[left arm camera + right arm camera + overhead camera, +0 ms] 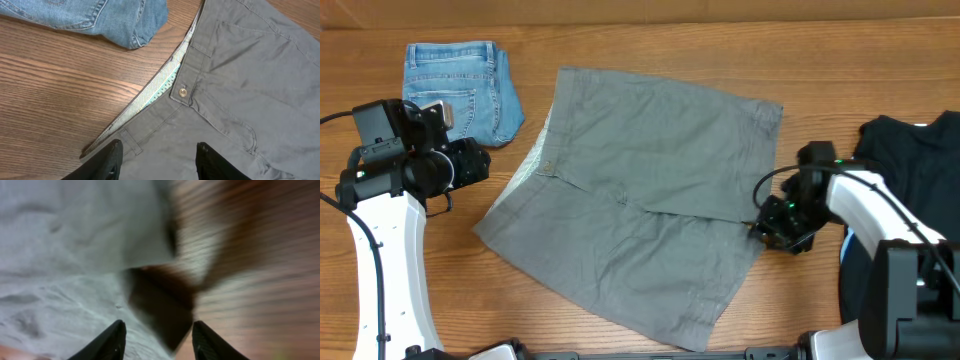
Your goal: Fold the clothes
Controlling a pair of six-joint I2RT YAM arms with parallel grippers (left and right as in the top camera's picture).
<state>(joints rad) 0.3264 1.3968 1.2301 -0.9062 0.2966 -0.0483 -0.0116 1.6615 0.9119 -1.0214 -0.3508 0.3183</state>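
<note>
The grey shorts (640,200) lie spread flat across the middle of the table, waistband to the left, legs to the right. The waistband button (183,92) and pale striped lining (150,100) show in the left wrist view. My left gripper (480,165) is open and hovers over the waistband edge (157,150), holding nothing. My right gripper (765,225) is open at the shorts' right edge, low over the grey cloth (75,255), at the gap between the two legs (160,305); that view is blurred.
Small light-blue denim shorts (460,90) lie folded at the back left, also in the left wrist view (100,20). A black garment heap (910,160) sits at the right edge. Bare wood table (420,290) surrounds the shorts.
</note>
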